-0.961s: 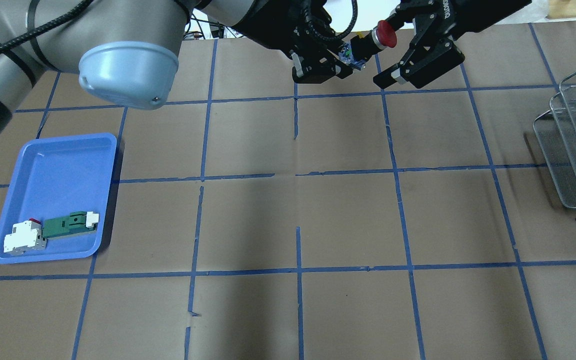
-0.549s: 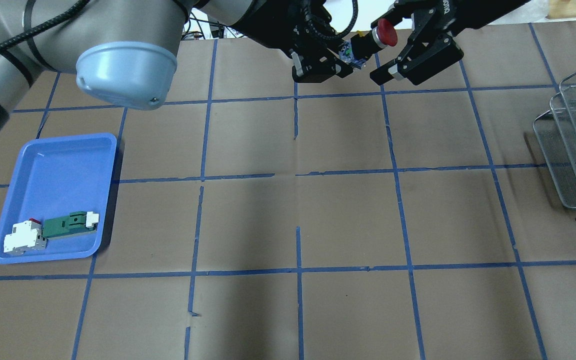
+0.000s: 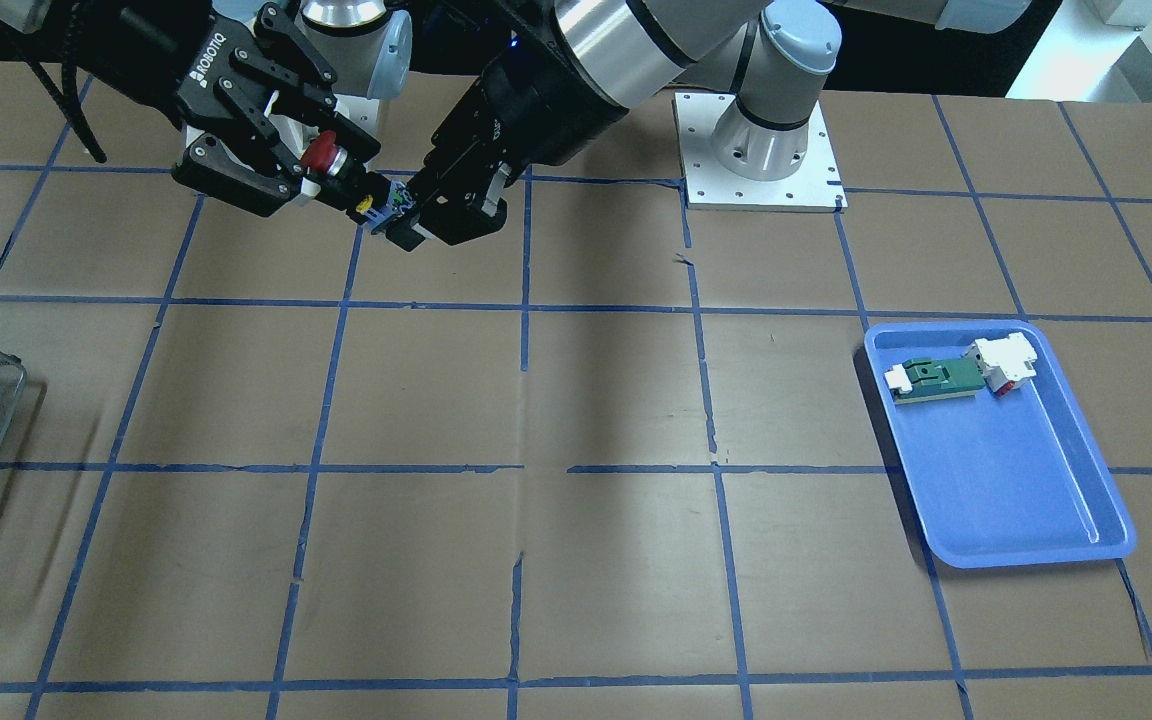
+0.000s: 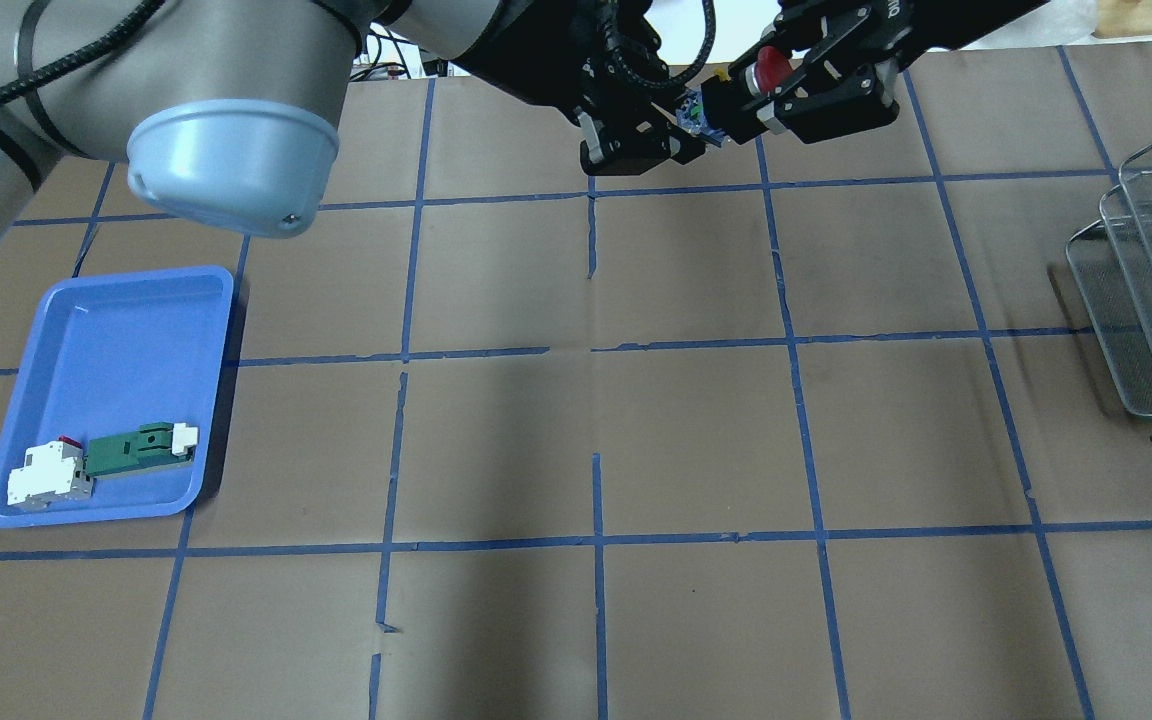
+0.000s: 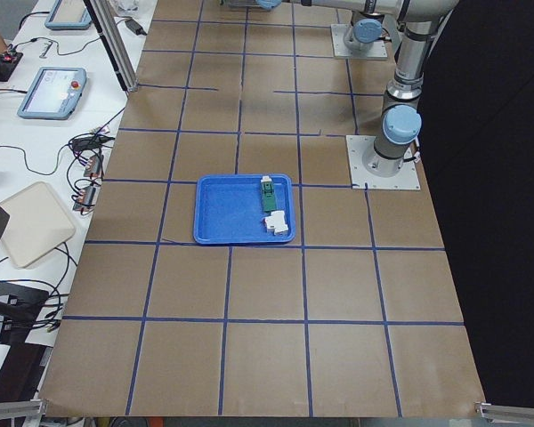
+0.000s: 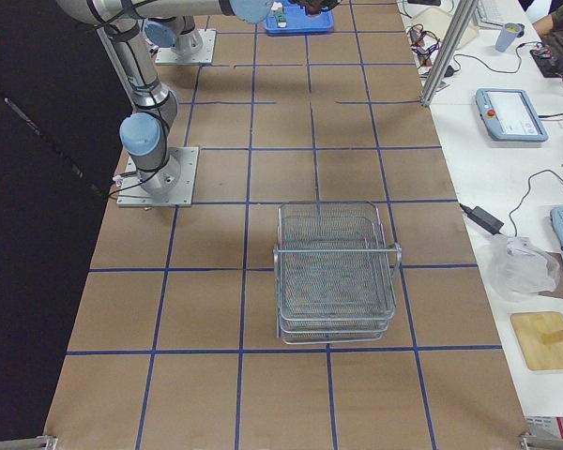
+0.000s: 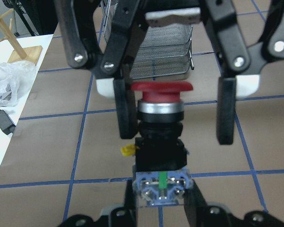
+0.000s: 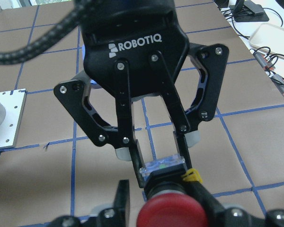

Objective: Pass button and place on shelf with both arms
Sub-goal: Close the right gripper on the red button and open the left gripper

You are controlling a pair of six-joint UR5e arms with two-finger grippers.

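Across the table, in the front-facing view, the left gripper (image 3: 404, 212) is clamped on the coloured end block of the button (image 3: 346, 180). It holds the button in the air over the robot's side of the table (image 3: 536, 400). The right gripper (image 3: 321, 165) meets it from the other end, its jaws spread around the red head.

From overhead, the button (image 4: 731, 90) lies roughly level between both grippers. The shelf (image 4: 1151, 300) stands at the table's right edge, well apart from them. A blue tray (image 4: 116, 340) lies far off on the left.

The left side view shows the blue tray (image 5: 227, 209) on the table, and the right side view shows the shelf (image 6: 333, 272) with its stacked tiers.

On the left wrist camera, one of the right gripper's fingers (image 7: 125, 111) sits against the button's black body. The other stands apart from it, so that pincer is not closed.

On the right wrist camera, the left gripper (image 8: 158, 156) pinches the end block firmly.
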